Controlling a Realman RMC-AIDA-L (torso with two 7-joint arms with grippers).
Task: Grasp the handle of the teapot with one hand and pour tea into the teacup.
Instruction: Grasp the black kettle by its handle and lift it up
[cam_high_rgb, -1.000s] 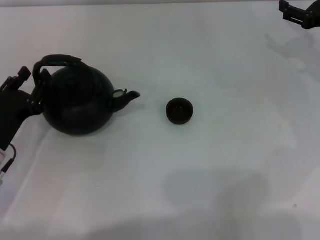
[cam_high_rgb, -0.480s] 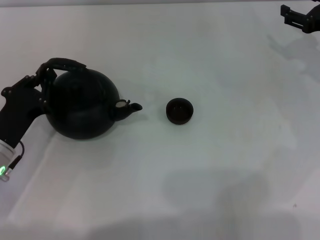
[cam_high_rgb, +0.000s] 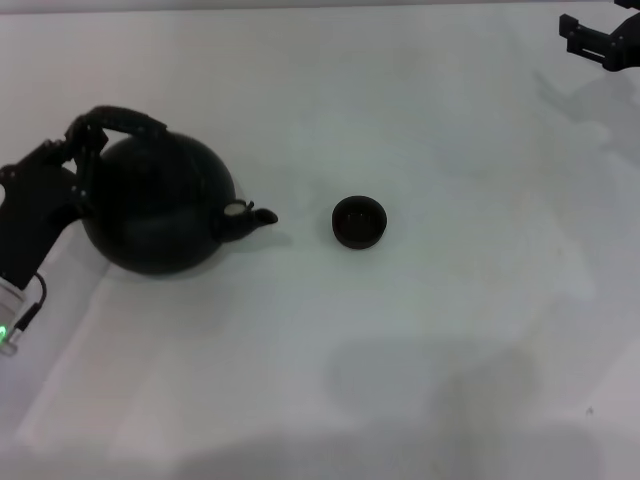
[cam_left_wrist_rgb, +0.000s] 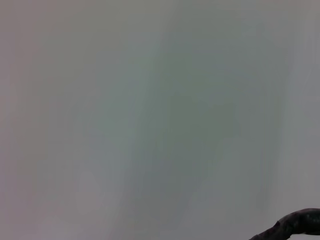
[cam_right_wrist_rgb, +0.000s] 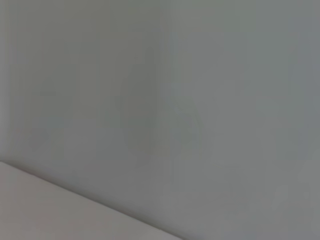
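Observation:
The matte-black teapot (cam_high_rgb: 155, 205) is at the left of the head view, tipped slightly so its short spout (cam_high_rgb: 256, 216) points right. The small dark teacup (cam_high_rgb: 359, 222) stands on the white table about a spout's length to the right of the spout tip. My left gripper (cam_high_rgb: 82, 145) is shut on the left end of the arched handle (cam_high_rgb: 125, 118). Parked at the far top right corner is my right gripper (cam_high_rgb: 598, 38). In the left wrist view only a dark curved piece (cam_left_wrist_rgb: 297, 223) shows at one corner.
The white table (cam_high_rgb: 420, 350) stretches around the pot and the cup with no other objects on it. The right wrist view shows only a plain grey surface and a paler one past an edge at the lower left.
The teapot has tilted, its spout dropping lower, then shifted slightly left with my left gripper on the handle. The teacup and the right arm have stayed put.

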